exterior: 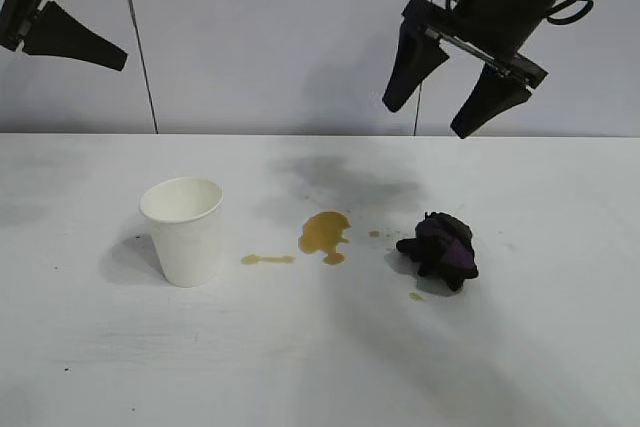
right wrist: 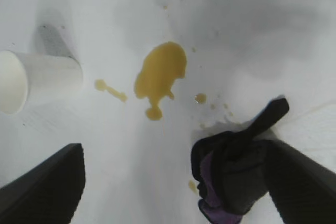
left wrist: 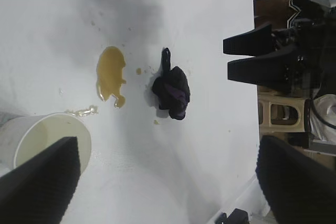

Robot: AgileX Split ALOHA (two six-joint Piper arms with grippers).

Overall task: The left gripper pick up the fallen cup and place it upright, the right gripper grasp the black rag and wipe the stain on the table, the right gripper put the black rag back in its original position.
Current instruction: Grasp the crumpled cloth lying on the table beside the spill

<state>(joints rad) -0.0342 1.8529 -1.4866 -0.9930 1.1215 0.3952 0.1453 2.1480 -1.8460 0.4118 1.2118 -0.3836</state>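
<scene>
The bunched black rag (exterior: 440,249) lay on the white table (exterior: 320,367) just right of the yellow-brown stain (exterior: 324,234), almost directly beneath the cabled black right gripper (exterior: 444,115), which hung empty, fingers spread. The white paper cup (exterior: 183,230) stood upright left of the stain; the left gripper (exterior: 125,12), also spread, hung high above.

Upright on the table (exterior: 560,367) at the left: the cup (exterior: 184,230), mouth up, with the stain (exterior: 323,234) just beside it toward the middle and the black rag (exterior: 441,247) bunched near the stain's far side. High over the rag: the right gripper (exterior: 454,95), fingers spread and pointing down. At the top left corner, well above the cup: the left gripper (exterior: 125,12), fingers apart
</scene>
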